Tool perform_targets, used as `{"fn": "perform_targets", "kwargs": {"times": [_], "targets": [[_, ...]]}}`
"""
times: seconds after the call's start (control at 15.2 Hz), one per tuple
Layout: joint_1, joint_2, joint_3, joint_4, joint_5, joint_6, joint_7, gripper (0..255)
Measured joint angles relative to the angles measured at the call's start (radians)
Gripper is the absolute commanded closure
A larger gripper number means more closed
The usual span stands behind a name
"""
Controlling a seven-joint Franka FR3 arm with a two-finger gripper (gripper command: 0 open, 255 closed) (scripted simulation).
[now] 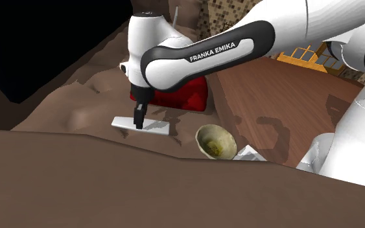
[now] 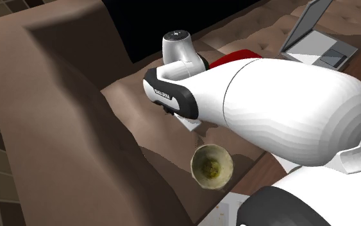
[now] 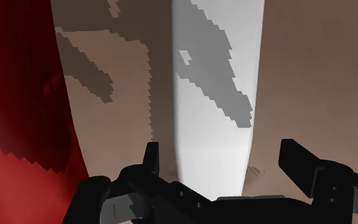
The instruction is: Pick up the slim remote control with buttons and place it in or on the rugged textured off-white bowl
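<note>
The remote (image 3: 212, 95), drawn as a plain pale slab, lies flat on the brown sofa seat (image 1: 77, 110), just in front of a red cushion (image 1: 181, 97). The gripper (image 3: 220, 153) hangs directly over it. The claw is wide, with one black finger on each side of the slab's near end and neither finger touching it.

Step in hand: the approach to the grasp. The remote is not yet held.

Next move, as a judgement: lower until the fingers flank the slab's edges, close across its narrow width, lift, then carry it toward the bowl (image 1: 200, 139).

View differences:
- The wrist view shows the gap between each finger and the remote.
- The shoulder view shows the gripper (image 1: 137, 120) low over the remote (image 1: 155, 125), with the bowl near, toward that view's right.
- The second exterior view shows the bowl (image 2: 201, 154) tipped at the seat's edge and a laptop (image 2: 310, 32) well apart; there the arm covers most of the remote.
</note>
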Motion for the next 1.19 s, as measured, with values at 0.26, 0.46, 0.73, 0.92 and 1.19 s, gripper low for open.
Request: {"fn": "perform_targets", "kwargs": {"times": [0.26, 0.46, 0.73, 0.92, 1.19], "targets": [[0.003, 0.028, -0.002, -0.019, -0.010, 0.046, 0.006, 0], [0.003, 0.039, -0.003, -0.024, -0.013, 0.062, 0.007, 0], [0.003, 0.041, -0.004, -0.025, -0.014, 0.064, 0.007, 0], [0.003, 0.041, -0.004, -0.024, -0.014, 0.064, 0.007, 255], [0.003, 0.041, -0.004, -0.024, -0.014, 0.064, 0.007, 255]]}}
